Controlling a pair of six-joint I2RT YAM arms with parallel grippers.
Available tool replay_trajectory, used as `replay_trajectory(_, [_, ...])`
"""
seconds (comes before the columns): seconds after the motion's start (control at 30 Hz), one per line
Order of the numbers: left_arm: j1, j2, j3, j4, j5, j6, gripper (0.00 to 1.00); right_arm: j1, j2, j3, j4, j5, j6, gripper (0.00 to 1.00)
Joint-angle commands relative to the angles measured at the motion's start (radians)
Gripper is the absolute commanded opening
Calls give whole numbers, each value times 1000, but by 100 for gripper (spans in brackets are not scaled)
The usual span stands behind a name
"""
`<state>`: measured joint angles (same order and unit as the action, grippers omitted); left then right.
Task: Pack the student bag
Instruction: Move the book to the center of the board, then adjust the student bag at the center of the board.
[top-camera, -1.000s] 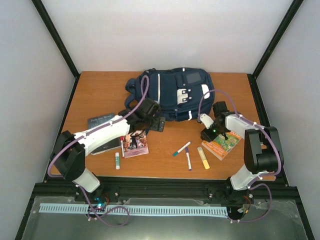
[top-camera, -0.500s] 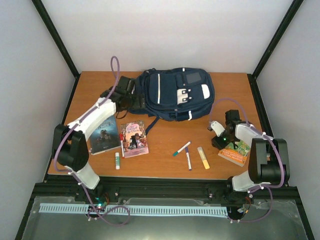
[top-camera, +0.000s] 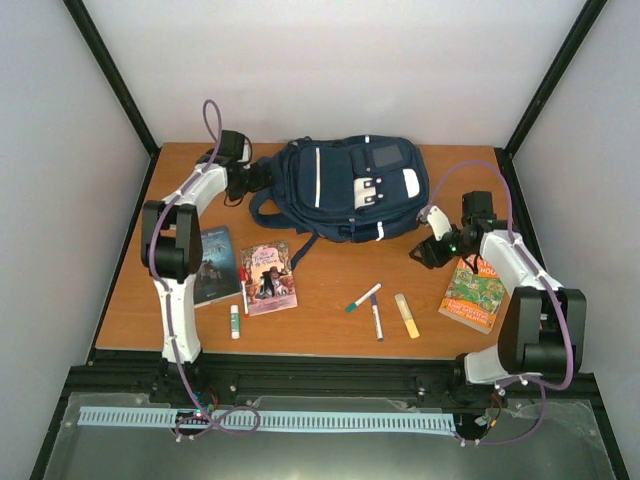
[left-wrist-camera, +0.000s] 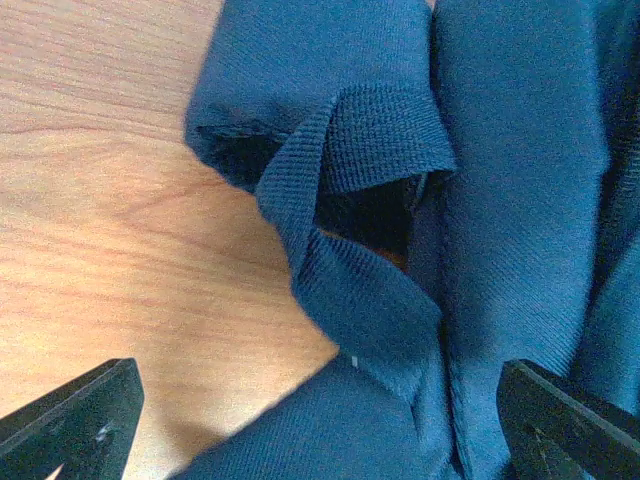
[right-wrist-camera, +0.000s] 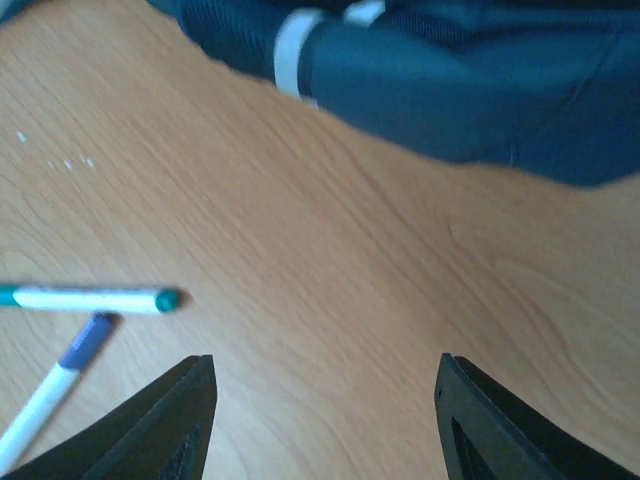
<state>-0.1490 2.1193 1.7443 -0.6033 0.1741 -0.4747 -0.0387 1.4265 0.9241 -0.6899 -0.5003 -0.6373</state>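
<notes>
Wooden tabletop (top-camera: 130, 300) is bounded by pale walls (top-camera: 330, 70) on three sides, and the student bag (top-camera: 350, 185) is laid flat at the far middle of it, front pockets up.

At the bag's left end the left gripper (top-camera: 256, 180) is held fully spread with nothing clasped. A folded strap loop (left-wrist-camera: 340, 190) is seen ahead of the jaws in the wrist view; whether it is touched cannot be told.

Near of the bag and to its left, a dark book (top-camera: 212, 265), a colourful book (top-camera: 268, 278) and a glue stick (top-camera: 235, 320) are set out. Directly near of the bag lie a green-capped marker (top-camera: 363, 297), a blue-capped marker (top-camera: 376, 320) and a yellow stick (top-camera: 407, 315).

Just off the bag's right near corner the right gripper (top-camera: 430, 250) is poised above bare wood, jaws parted and empty. An orange-and-green book (top-camera: 473, 295) is placed nearer and further right.

The bag is judged soft and limp: it will likely sag and fold when lifted, and its flat panels would offer little to pinch. A hold is better taken on the strap loop or on a raised fabric edge beside the opening. No open zip is shown.
</notes>
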Motion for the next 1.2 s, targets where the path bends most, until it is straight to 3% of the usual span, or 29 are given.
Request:
replay_trajectory(0.0, [-7, 100, 97, 20, 118, 80, 100, -3, 73, 55, 41, -174, 76, 62])
replay_trajectory(0.13, [-16, 115, 64, 69, 238, 80, 96, -1, 190, 129, 28, -170, 101, 63])
replay_trajectory(0.27, [-64, 60, -8, 102, 273, 102, 95, -2, 287, 186, 54, -154, 136, 62])
replay_trajectory(0.47, [-179, 15, -71, 86, 272, 109, 92, -1, 435, 329, 53, -118, 188, 60])
replay_trajectory(0.83, [-303, -180, -391, 235, 324, 83, 90, 1, 576, 478, 78, -104, 286, 58])
replay_trajectory(1.17, [-467, -318, -563, 286, 240, 36, 87, 82, 675, 590, 55, -20, 305, 58])
